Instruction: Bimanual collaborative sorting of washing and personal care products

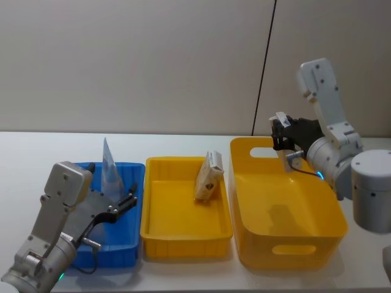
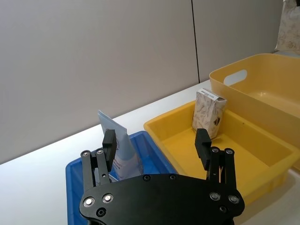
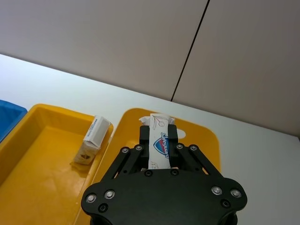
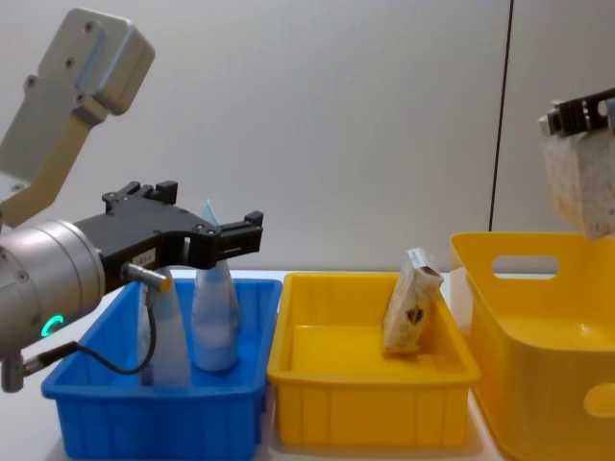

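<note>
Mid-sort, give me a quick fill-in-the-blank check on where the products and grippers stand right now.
1. Above the large yellow bin, the right gripper is ______ on the white carton.
2. In the blue bin, a squeeze tube stands ______.
3. The beige packet leans in the shallow yellow tray, the ______ of the three containers.
4. The left gripper, over the blue bin, has its fingers ______.

Missing words: shut; upright; middle; open.

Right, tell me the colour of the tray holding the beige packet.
Yellow; the tray and beige packet show best in the head view.
</note>
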Controlling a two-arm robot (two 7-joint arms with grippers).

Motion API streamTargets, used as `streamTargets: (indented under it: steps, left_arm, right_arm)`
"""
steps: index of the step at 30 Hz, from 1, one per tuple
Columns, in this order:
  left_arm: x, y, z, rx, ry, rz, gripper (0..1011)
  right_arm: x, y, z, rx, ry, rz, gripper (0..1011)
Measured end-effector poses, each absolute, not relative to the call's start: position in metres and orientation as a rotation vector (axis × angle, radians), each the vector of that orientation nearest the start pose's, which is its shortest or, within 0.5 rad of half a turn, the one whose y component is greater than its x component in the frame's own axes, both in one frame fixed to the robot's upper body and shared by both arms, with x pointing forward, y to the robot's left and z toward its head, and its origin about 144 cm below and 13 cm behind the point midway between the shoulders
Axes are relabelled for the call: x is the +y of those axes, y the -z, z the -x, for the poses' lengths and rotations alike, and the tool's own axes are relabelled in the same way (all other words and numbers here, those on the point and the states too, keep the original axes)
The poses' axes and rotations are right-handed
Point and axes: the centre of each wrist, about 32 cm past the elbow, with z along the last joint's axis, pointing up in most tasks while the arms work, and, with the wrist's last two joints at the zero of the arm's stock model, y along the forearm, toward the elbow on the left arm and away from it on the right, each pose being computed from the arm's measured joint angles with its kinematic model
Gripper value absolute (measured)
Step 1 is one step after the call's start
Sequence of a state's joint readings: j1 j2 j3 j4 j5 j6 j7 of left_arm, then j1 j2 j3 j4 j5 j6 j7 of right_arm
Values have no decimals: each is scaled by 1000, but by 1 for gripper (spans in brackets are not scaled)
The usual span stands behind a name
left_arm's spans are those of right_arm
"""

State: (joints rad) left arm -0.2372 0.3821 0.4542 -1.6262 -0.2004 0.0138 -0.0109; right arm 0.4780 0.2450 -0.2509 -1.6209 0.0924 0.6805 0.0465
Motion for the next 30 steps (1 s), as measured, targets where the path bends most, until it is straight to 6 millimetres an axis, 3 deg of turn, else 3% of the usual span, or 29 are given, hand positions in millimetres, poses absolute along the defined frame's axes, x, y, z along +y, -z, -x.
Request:
streamTargets:
  steps: [5,10,14,30]
  left_arm:
    - [198,-1204,-492,-268,-1124,-61,1001]
    - [198,-1204,-492,-268,-1124,-61,1001]
    - [198,-1204,-492,-268,-1124,-61,1001]
    - [198,-1206,-493,-274,-1124,-58,1001]
  right_arm:
    - [-220,-1315,-552,-29,1377,340,181]
    - [-221,-1312,-553,-20,1378,333,292]
    - [-222,-1309,-554,-12,1379,328,469]
    - [-223,-1305,-555,-1,1381,320,949]
